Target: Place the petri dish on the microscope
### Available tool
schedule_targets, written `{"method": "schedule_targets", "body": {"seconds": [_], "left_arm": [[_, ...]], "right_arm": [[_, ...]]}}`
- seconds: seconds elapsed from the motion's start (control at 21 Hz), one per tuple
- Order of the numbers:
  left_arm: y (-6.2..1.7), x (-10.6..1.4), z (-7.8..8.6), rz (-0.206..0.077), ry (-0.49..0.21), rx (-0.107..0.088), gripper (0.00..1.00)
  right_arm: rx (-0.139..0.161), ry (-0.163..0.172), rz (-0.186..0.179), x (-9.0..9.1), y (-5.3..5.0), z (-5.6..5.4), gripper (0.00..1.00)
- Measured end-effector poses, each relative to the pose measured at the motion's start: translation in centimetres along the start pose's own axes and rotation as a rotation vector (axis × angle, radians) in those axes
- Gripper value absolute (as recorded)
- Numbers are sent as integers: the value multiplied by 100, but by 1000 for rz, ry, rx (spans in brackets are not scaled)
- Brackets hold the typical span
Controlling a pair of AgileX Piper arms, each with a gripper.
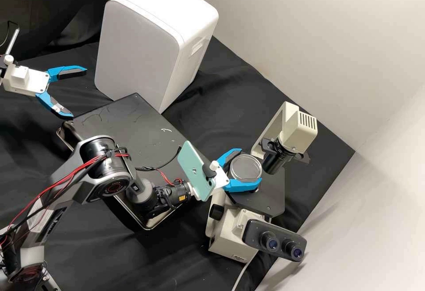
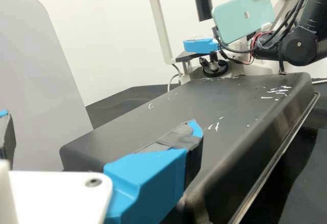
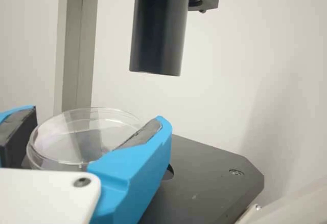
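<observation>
Microscope point(image 1: 230, 231) eyepieces point(image 1: 281, 244) sit nearest; the right gripper point(image 1: 246, 170) clamps its fingers on the petri dish point(image 3: 82, 132) at the stage point(image 1: 268, 198), beneath the black lens tube point(image 3: 158, 27). Far left, the left gripper point(image 1: 74, 92) gapes open by the black tray point(image 1: 133, 127), near the white box point(image 1: 155, 39).

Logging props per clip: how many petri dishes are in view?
1. The dish is between the jaws of the right gripper, above the microscope stage. More may hide behind the white box.

Legible text: none recorded. Yellow-orange tag point(image 1: 135, 188) on right arm point(image 1: 104, 171), poss. print on microscope point(image 1: 228, 227) base: too small to be read.
</observation>
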Motion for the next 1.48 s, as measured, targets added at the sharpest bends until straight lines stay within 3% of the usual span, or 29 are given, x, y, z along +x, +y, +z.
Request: {"method": "schedule_targets", "body": {"seconds": [0.1, 0.24, 0.91, 1.24, 1.48], "left_arm": [[-2, 1, 0, -1, 0, -2, 100], [-14, 4, -3, -6, 0, -23, 100], [-14, 4, -3, -6, 0, -25, 100], [-22, 6, -4, -9, 0, -27, 100], [-13, 16, -11, -5, 0, -26, 100]], "right_arm": [[0, -3, -3, 0, -3, 2, 100], [-1, -1, -4, 0, -4, 1, 100], [-4, -6, -15, -5, 0, -1, 100], [34, -41, -20, -148, 110, 8, 100], [53, -62, -32, -258, 129, 22, 100]]}}
